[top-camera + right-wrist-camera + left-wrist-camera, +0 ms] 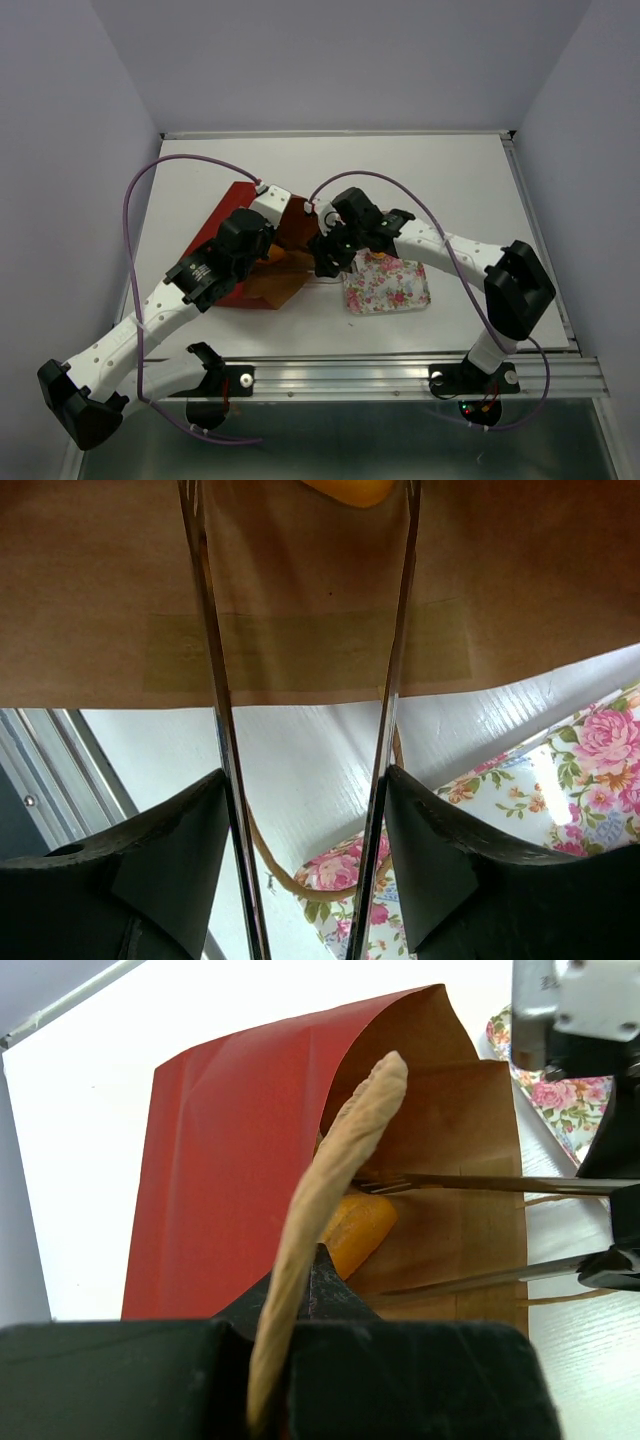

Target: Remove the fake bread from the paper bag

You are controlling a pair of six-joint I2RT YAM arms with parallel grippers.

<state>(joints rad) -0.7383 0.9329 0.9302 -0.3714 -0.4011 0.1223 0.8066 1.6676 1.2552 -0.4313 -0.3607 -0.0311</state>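
Observation:
The red-brown paper bag [238, 212] lies on its side, mouth toward the floral tray. My left gripper [262, 250] is shut on the bag's upper cord handle and holds the mouth open. Inside the bag [230, 1180] one golden-orange bread piece [360, 1232] shows; the other pieces are hidden. My right gripper [330, 262] holds metal tongs [480, 1184], part open, whose two arms [210, 660] reach into the bag [520, 580]. The tong tips stand apart on either side of the bread [350, 488], just short of it.
The floral tray [390, 285] sits on the white table right of the bag mouth, under my right wrist; something orange shows at its back edge. A bag cord handle [290, 880] loops over the tray's edge. A metal rail [400, 375] runs along the near table edge.

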